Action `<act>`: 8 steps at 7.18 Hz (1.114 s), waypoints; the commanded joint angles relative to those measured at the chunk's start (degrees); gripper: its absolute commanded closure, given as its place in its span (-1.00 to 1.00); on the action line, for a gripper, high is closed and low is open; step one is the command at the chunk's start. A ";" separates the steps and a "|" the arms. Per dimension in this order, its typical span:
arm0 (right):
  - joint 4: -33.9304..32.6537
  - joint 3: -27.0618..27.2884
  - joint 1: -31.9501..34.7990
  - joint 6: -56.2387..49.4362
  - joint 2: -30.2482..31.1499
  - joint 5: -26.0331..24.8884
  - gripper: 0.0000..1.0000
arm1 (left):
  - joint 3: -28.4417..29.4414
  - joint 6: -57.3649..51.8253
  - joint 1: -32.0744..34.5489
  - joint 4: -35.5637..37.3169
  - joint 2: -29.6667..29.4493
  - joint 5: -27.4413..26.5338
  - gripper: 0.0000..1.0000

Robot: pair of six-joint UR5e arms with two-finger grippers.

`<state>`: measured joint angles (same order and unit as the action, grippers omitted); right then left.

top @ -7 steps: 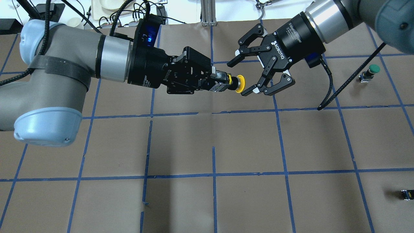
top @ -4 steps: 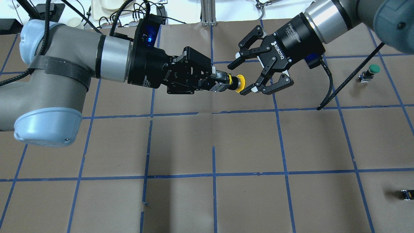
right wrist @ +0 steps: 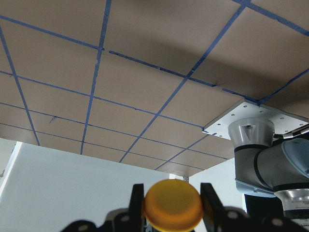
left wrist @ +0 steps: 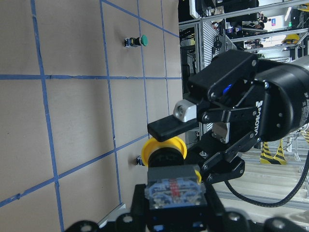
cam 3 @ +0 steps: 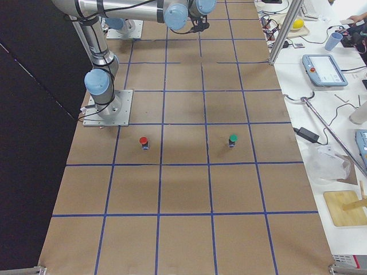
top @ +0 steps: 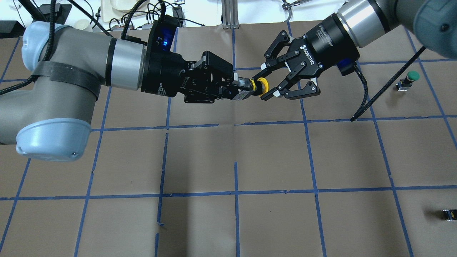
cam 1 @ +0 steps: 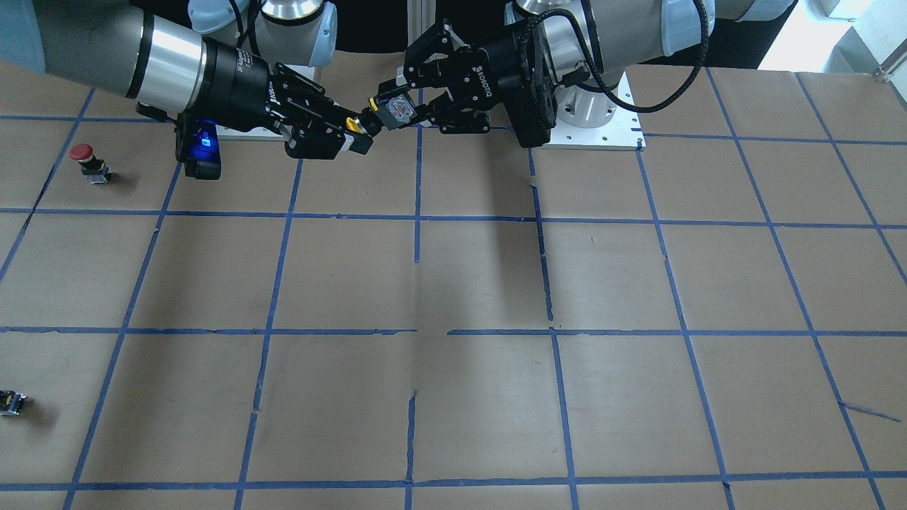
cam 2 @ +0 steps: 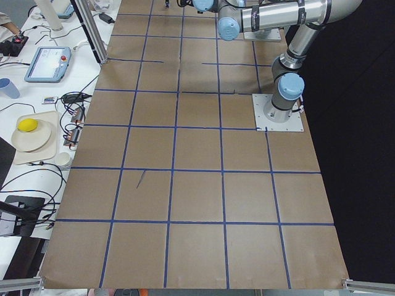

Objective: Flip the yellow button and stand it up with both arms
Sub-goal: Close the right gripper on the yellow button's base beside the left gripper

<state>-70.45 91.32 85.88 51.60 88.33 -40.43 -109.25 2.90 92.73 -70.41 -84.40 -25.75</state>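
Note:
The yellow button (top: 257, 86) is held level in the air above the table, its cap pointing toward my right arm. My left gripper (top: 240, 90) is shut on its black-and-grey contact block (left wrist: 174, 191). My right gripper (top: 262, 87) has closed in on the yellow cap. In the right wrist view its fingers (right wrist: 136, 203) sit against both sides of the cap (right wrist: 173, 207). In the left wrist view one pad (left wrist: 166, 128) rests on the cap's rim. The front-facing view shows the block (cam 1: 398, 110) between the two grippers.
A green-capped button (top: 410, 79) stands at the right. A red-capped button (cam 1: 85, 159) stands near the right arm's side. Its black block (top: 448, 214) shows at the far right edge. The right arm's black cable (top: 385, 85) hangs over the table.
My right gripper stayed at the yellow cap and its fingers narrowed from wide open to touching it. The left gripper and button stayed still.

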 commanded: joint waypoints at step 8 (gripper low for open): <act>0.05 -0.35 -2.47 -0.19 0.09 -0.97 0.48 | 1.75 4.19 0.00 3.41 -0.76 -2.01 -0.96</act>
<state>-70.32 91.09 83.95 51.51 88.40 -41.09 -108.31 5.12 92.73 -69.16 -85.09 -26.59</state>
